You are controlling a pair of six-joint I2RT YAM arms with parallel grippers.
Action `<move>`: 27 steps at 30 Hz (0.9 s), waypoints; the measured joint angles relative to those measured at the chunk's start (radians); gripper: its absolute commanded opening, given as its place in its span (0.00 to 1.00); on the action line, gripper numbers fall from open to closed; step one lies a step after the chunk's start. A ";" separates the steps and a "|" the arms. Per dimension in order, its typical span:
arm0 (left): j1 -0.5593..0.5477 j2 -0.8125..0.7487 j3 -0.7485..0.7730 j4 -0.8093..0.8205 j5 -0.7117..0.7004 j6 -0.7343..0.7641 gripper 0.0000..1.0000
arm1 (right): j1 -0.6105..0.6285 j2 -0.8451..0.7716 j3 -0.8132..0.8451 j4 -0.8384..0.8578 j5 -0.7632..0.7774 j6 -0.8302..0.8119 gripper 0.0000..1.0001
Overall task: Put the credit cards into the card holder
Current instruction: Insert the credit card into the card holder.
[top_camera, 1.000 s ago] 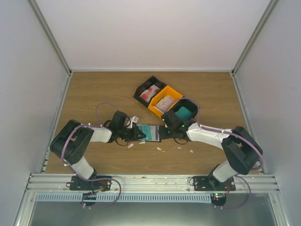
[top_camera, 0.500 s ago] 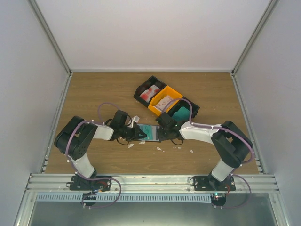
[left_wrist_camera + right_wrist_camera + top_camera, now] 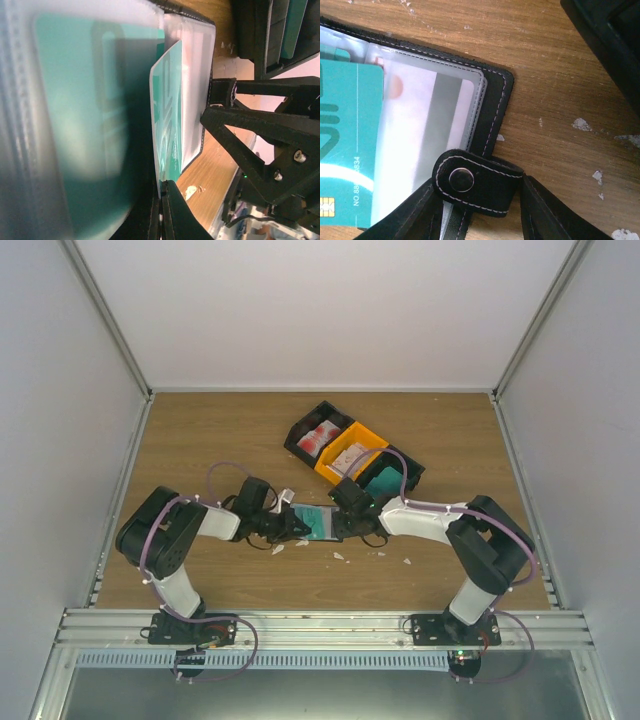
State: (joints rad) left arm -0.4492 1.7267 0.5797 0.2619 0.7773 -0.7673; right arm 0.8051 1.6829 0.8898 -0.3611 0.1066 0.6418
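Observation:
The black card holder point(image 3: 494, 105) lies open on the wood between both grippers, its clear sleeves point(image 3: 196, 95) facing up. A teal credit card point(image 3: 169, 115) stands edge-on over the sleeves, and my left gripper point(image 3: 162, 202) is shut on its near edge. That same teal card point(image 3: 345, 125) covers the holder's left sleeves in the right wrist view. My right gripper point(image 3: 479, 182) straddles the holder's snap strap point(image 3: 485, 186), one finger at each end. From above, the left gripper point(image 3: 292, 524) and the right gripper point(image 3: 346, 524) meet at the card holder point(image 3: 320, 522).
Three open bins sit in a row behind the holder: a black bin point(image 3: 300, 430) with red-and-white cards, an orange bin point(image 3: 372, 440) with pale cards, and a black bin point(image 3: 410, 468) with teal cards point(image 3: 384, 480). Small white scraps point(image 3: 338, 556) dot the wood in front.
My right gripper came down at the holder's right end and narrowed its jaws around the strap. The left gripper kept its hold on the teal card.

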 measured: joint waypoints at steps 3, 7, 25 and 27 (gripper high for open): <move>0.003 -0.002 -0.027 0.039 0.014 -0.031 0.00 | 0.001 0.003 0.003 -0.001 0.000 0.008 0.42; 0.008 0.005 -0.034 0.056 0.033 -0.051 0.00 | 0.002 0.006 0.006 0.000 0.000 0.010 0.41; 0.017 0.070 0.066 -0.051 0.089 0.002 0.00 | 0.002 0.008 0.006 0.006 -0.003 0.010 0.40; 0.017 0.068 0.066 -0.052 0.084 0.002 0.00 | 0.002 0.008 0.006 0.006 -0.003 0.010 0.40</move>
State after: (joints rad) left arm -0.4320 1.7950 0.6453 0.2096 0.8616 -0.7658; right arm 0.8070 1.6905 0.8959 -0.3546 0.1036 0.6514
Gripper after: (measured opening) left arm 0.025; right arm 0.401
